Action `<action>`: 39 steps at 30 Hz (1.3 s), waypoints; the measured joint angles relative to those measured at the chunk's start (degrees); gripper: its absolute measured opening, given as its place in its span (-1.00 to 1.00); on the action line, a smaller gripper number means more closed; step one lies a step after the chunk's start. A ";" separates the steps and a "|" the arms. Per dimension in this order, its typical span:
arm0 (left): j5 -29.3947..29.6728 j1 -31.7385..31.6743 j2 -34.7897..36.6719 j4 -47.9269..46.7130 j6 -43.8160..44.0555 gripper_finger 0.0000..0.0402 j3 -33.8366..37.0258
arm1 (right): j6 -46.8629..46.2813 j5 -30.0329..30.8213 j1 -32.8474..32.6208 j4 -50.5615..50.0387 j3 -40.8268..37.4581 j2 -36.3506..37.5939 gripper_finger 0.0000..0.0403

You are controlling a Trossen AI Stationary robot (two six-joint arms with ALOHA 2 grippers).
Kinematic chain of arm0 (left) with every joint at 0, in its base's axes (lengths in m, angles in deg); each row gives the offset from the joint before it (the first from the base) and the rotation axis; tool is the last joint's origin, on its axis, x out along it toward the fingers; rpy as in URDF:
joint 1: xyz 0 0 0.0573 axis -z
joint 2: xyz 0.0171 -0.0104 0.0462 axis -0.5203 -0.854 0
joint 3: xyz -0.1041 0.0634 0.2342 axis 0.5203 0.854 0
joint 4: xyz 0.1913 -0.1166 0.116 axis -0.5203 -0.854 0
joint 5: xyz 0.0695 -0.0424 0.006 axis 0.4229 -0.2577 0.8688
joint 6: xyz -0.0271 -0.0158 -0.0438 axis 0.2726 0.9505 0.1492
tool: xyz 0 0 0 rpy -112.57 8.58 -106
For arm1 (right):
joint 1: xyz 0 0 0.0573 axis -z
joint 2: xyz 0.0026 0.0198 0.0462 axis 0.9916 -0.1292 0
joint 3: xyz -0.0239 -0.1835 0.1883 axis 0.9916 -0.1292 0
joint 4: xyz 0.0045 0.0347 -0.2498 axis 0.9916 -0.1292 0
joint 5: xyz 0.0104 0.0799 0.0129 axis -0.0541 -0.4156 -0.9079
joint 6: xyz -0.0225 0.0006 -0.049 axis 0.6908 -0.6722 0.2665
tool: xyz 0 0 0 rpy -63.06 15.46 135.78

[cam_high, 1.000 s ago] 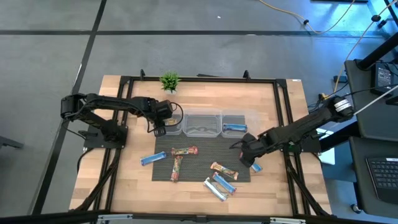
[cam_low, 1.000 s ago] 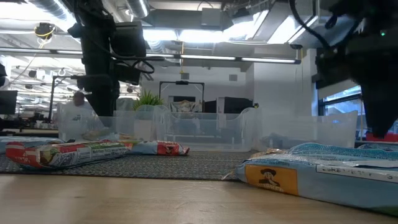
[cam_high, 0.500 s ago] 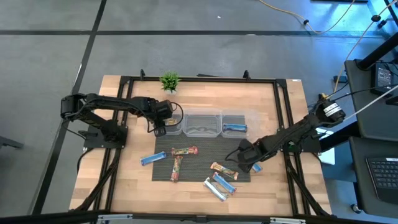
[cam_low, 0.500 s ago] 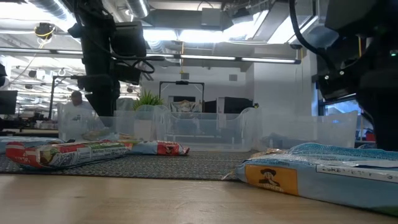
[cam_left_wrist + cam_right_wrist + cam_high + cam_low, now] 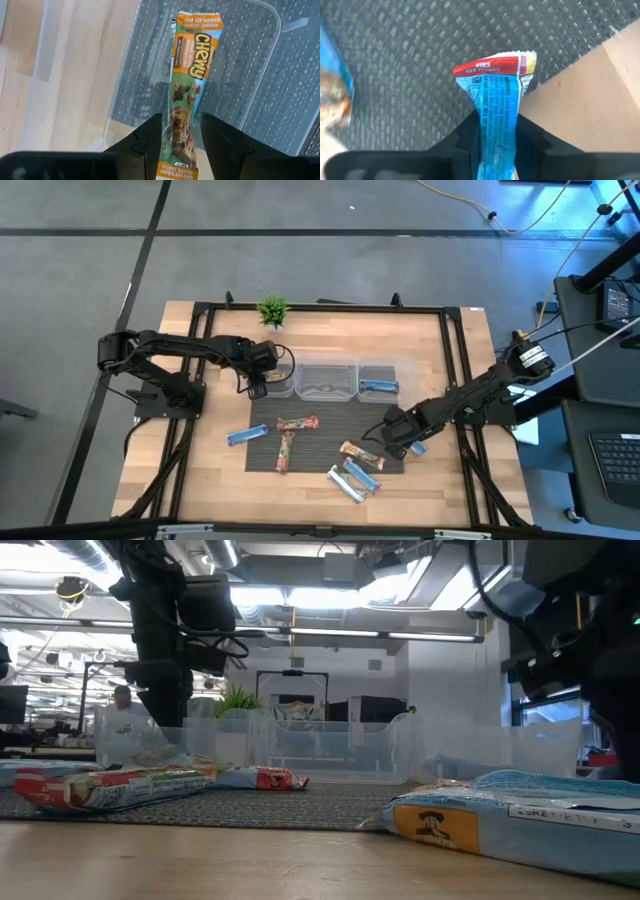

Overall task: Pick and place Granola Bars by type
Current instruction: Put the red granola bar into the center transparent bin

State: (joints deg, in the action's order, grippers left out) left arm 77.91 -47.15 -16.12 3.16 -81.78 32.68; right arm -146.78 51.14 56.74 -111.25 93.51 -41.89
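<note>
My left gripper [image 5: 258, 386] is over the leftmost of three clear bins [image 5: 276, 380] and is part open above a green-and-orange granola bar [image 5: 188, 85]. My right gripper [image 5: 398, 442] is low at the right edge of the dark mat [image 5: 322, 442], shut on a blue bar with a red end [image 5: 496, 95]. On the mat and on the wood near it lie loose bars: a blue one [image 5: 246, 434], brown-red ones [image 5: 297, 423] [image 5: 285, 450] [image 5: 360, 452] and silvery-blue ones [image 5: 350, 480]. Another blue bar [image 5: 378, 387] lies in the right bin. My left gripper is above the green-and-orange bar near one end, with its two fingers apart. The fingers point down from above, and the bar lies below them on the bin's floor. My right gripper pinches the blue bar across its width [image 5: 495, 131] between the two fingers, coming from above. The bar's red end [image 5: 492, 66] sticks out past the fingertips over the mat's edge. Whether the bar is clear of the mat, I cannot tell.
The middle bin [image 5: 325, 378] is empty. A small green plant [image 5: 272, 309] stands at the table's far edge. A black frame [image 5: 320, 307] runs around the table. In the low view a blue bar [image 5: 520, 820] lies close in front.
My right gripper has moved toward the table's near edge and down onto the blue bar at the mat's right edge, and its fingers have shut on it.
</note>
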 joint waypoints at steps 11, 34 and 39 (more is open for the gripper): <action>0.00 0.00 0.00 0.00 0.02 -0.36 0.00 | 11.70 6.16 2.22 -2.47 12.84 0.07 -0.62; 0.00 0.00 0.00 0.09 2.03 -0.36 0.00 | 59.12 17.67 25.09 19.93 29.57 -6.49 -0.62; 0.01 -0.01 0.00 0.09 2.98 -0.36 0.00 | 58.99 17.12 26.55 19.86 29.50 -13.29 -0.62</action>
State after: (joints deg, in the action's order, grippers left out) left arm 77.92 -47.16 -16.12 3.24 -78.80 32.68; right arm -87.79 68.25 83.28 -91.39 123.02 -55.18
